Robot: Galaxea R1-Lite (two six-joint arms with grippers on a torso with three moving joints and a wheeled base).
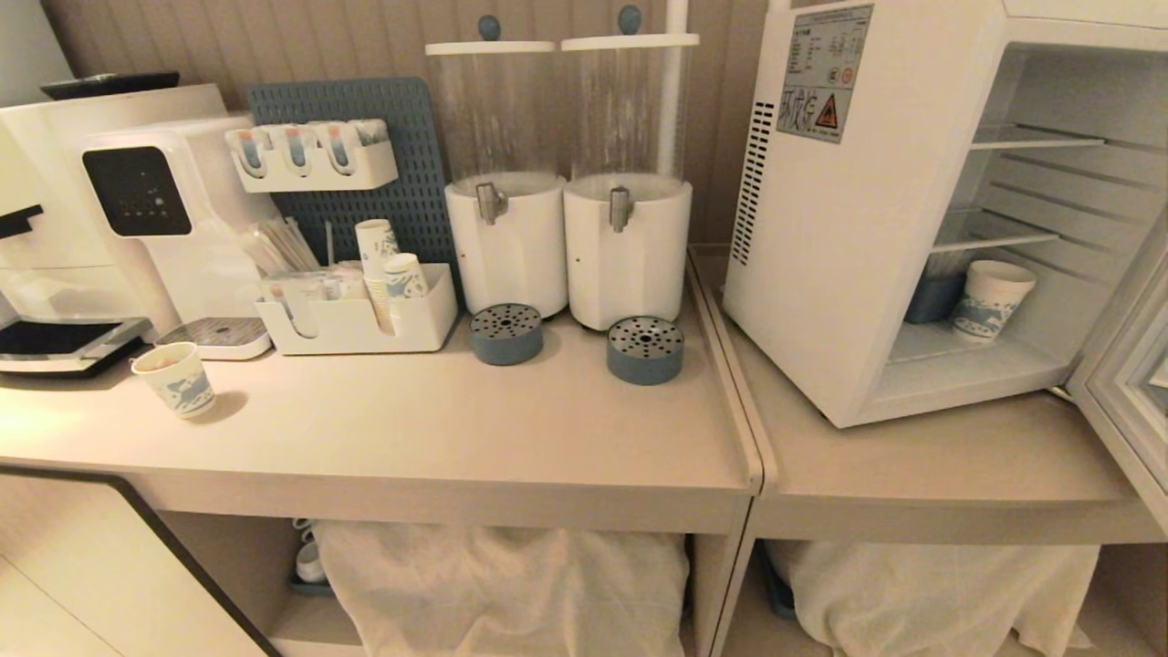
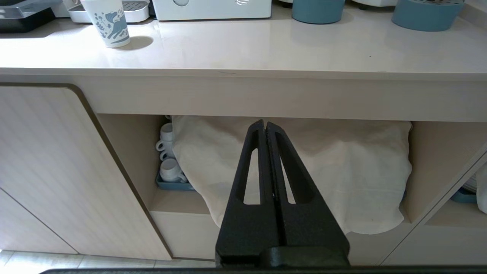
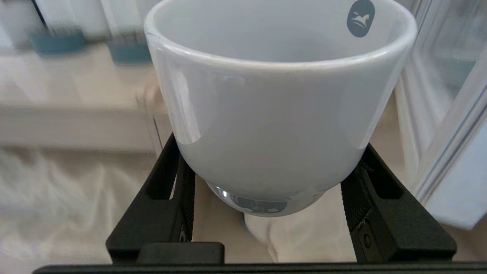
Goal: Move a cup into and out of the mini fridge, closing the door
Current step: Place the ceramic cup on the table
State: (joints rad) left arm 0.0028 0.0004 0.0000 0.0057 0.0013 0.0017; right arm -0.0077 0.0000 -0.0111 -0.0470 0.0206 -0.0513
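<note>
White and boxy, the mini fridge [image 1: 849, 228] sits at the right of the pale countertop [image 1: 456, 429] in your head view, side vent slots and warning sticker facing the camera. Its glass-windowed white door [image 1: 1127, 383] stands swung open at the right edge. A blue-patterned paper cup [image 1: 990, 299] and a blue container [image 1: 933, 297] sit on the fridge floor under the wire shelves. Left of the fridge you have two white cylindrical drink dispensers [image 1: 561, 237], a white organiser tray [image 1: 356, 319] of stacked paper cups, and a second patterned paper cup [image 1: 175, 379] standing alone near the counter's left end. Neither arm shows here.

Left wrist view: the black left gripper [image 2: 265, 127] hangs below the counter edge, fingers pressed together, holding nothing. Behind it a white cloth [image 2: 304, 171] fills the open shelf, with small white mugs [image 2: 169, 156] stacked on a blue tray beside it.

Right wrist view: the right gripper [image 3: 266, 182] clamps the squat white ceramic cup [image 3: 274, 114] between its two black fingers [image 3: 179, 198], upright, blue mark inside the rim. The cup is outside the fridge, with the open door just beside it.
</note>
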